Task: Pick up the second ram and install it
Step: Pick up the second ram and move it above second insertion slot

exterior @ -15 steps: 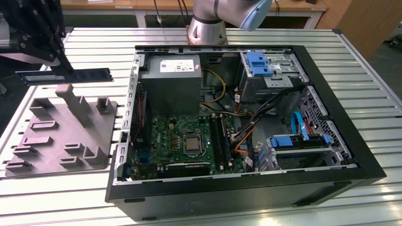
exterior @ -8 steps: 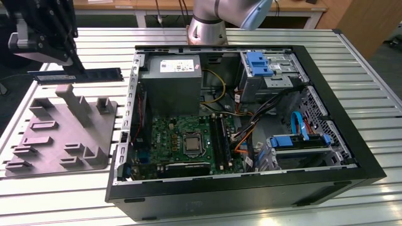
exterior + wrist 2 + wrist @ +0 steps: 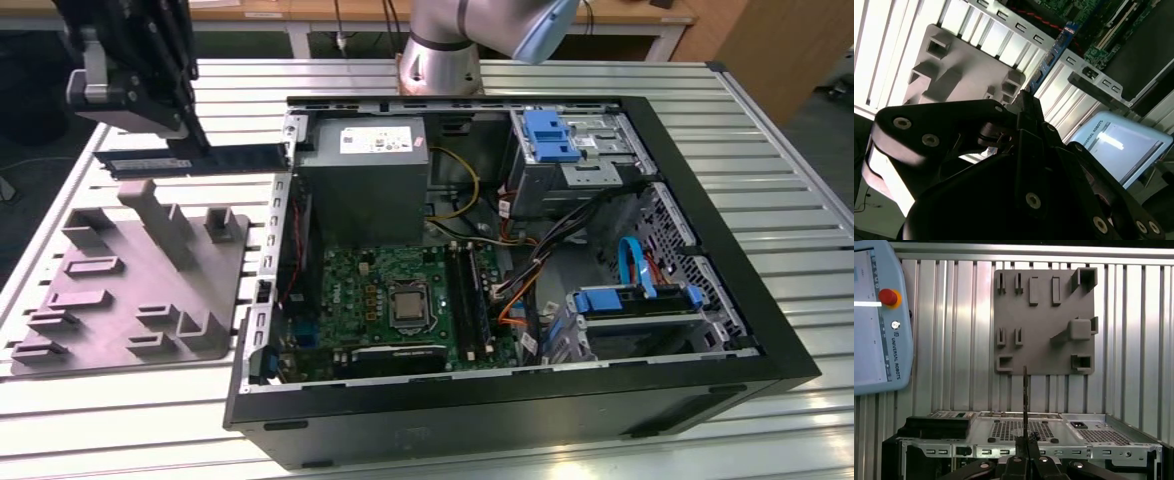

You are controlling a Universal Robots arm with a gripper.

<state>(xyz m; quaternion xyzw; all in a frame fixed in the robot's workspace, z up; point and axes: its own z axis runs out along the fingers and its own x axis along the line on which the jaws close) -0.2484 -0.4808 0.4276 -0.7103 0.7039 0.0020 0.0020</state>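
Fingers (image 3: 184,120) of the gripper (image 3: 194,147) are noted clamped on the second ram (image 3: 247,157) in the exterior view. The stick is held level, its long side shown, over the slatted table (image 3: 774,130). It is beyond the grey fixture plate (image 3: 134,290) and at the exterior view's left of the open computer case (image 3: 534,400). One end meets the case wall in this view; contact cannot be told. The motherboard (image 3: 387,270) and its black slot strips (image 3: 467,290) are seen inside the case, well apart from the stick.

In the first wrist view the ram (image 3: 1025,400) is seen edge-on instead, as a thin dark line rising from the gripper (image 3: 1025,442), with the fixture plate (image 3: 1044,325) behind it. A teach pendant (image 3: 876,325) with a red button (image 3: 888,296) is recorded lying on the table.

In the second wrist view the gripper's black linkage is seen close up and the ram reaches out from the fingertips. The plate (image 3: 959,65), the pendant (image 3: 1119,145) and a strip of motherboard (image 3: 1074,7) are noted beyond it.
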